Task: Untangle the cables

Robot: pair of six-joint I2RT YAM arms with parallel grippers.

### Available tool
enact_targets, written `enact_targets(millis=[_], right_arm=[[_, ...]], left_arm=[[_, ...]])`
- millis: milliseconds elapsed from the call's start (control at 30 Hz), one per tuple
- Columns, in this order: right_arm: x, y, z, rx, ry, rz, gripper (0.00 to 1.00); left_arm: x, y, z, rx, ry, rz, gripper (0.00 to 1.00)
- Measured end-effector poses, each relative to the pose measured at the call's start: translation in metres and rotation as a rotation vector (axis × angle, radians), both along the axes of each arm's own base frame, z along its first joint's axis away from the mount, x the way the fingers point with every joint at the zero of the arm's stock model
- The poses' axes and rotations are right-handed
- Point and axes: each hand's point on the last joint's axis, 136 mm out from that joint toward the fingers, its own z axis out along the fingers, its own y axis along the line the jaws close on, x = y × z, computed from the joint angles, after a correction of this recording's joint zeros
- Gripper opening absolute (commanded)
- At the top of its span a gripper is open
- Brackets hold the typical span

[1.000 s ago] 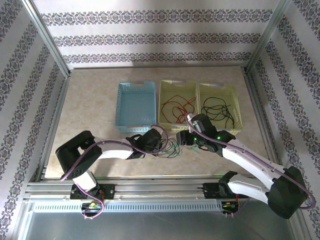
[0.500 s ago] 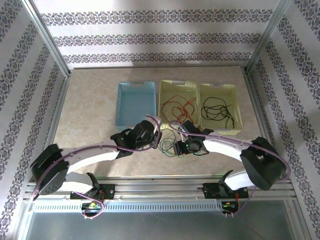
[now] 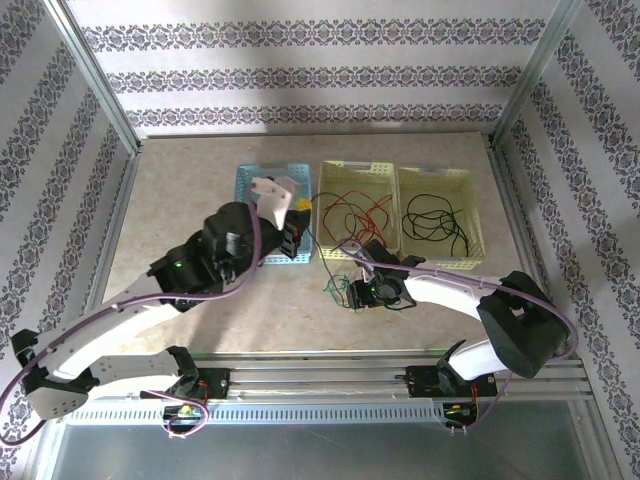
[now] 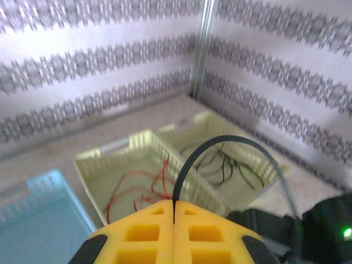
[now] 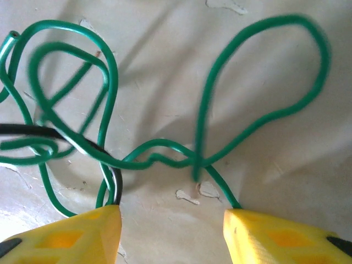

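Item, left: left gripper [image 3: 298,208], raised above the table [image 3: 180,190] at the right-hand edge of the blue basket [image 3: 242,215]. In the left wrist view its yellow fingers [image 4: 137,236] are pressed flat together, pinching one dark cable [image 4: 231,137] in the seam. That cable arcs up out of the pinch and bends over to the right. Whether it is black or dark green cannot be told. In the top view it runs from the claw down to the knot on the table. The blue basket is partly covered by the left arm, and what it holds cannot be told. Item, centre: middle basket [image 3: 355,165], pale yellow, just beside the blue one, holding loose red cables [image 3: 355,212] on its floor. Item, centre front: green cables [image 3: 335,290], a curly knot lying on the bare table just in front of the middle basket. In the right wrist view the strands [image 5: 204,110] cross one another in several loops, with a black strand [image 5: 27,131] threaded through on one side. Item: right gripper [image 3: 352,293], low on the table at the right of the knot. Its fingers [image 5: 71,236] stand apart at middling width, with the green loops lying in front of the gap and nothing clamped between them. Item, right: right basket [image 3: 435,172], pale yellow, touching the middle one, holding coiled black cables [image 3: 435,220].
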Motion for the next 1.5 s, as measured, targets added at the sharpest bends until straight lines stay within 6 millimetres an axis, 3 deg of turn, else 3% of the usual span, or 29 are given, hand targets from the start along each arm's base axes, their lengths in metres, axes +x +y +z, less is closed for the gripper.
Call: enact_targets(millis=[267, 533, 667, 767, 900, 1000, 1133, 1233, 1367, 1433, 1500], right_arm=[[0.000, -0.002, 0.001, 0.022, -0.017, -0.017, 0.57], [0.004, -0.014, 0.006, 0.061, -0.043, -0.074, 0.57], [0.005, -0.024, 0.022, 0.068, -0.101, -0.099, 0.61], [0.014, -0.027, 0.056, 0.124, -0.214, -0.123, 0.69], [0.030, -0.039, 0.118, 0.238, -0.403, -0.222, 0.74], [0.040, -0.061, 0.167, 0.299, -0.560, -0.333, 0.74], [0.042, -0.099, 0.208, 0.292, -0.699, -0.484, 0.74], [0.039, -0.133, 0.223, 0.252, -0.758, -0.604, 0.74], [0.029, -0.165, 0.219, 0.191, -0.762, -0.713, 0.73], [0.023, -0.173, 0.214, 0.168, -0.743, -0.738, 0.73], [0.018, -0.177, 0.207, 0.153, -0.711, -0.750, 0.73]], left_arm=[[-0.014, 0.024, 0.096, -0.103, -0.212, 0.009, 0.00], [-0.023, 0.038, 0.160, -0.151, -0.390, 0.030, 0.00], [-0.014, 0.031, 0.179, -0.157, -0.431, 0.059, 0.00], [0.005, 0.010, 0.179, -0.136, -0.418, 0.073, 0.00], [0.042, -0.035, 0.160, -0.089, -0.361, 0.073, 0.00], [0.074, -0.074, 0.141, -0.082, -0.297, 0.052, 0.00], [0.112, -0.117, 0.126, -0.111, -0.242, 0.016, 0.00], [0.135, -0.148, 0.120, -0.140, -0.225, -0.012, 0.00], [0.164, -0.186, 0.102, -0.161, -0.207, -0.029, 0.00], [0.177, -0.203, 0.077, -0.152, -0.173, -0.033, 0.00], [0.192, -0.220, 0.037, -0.127, -0.113, -0.033, 0.00]])
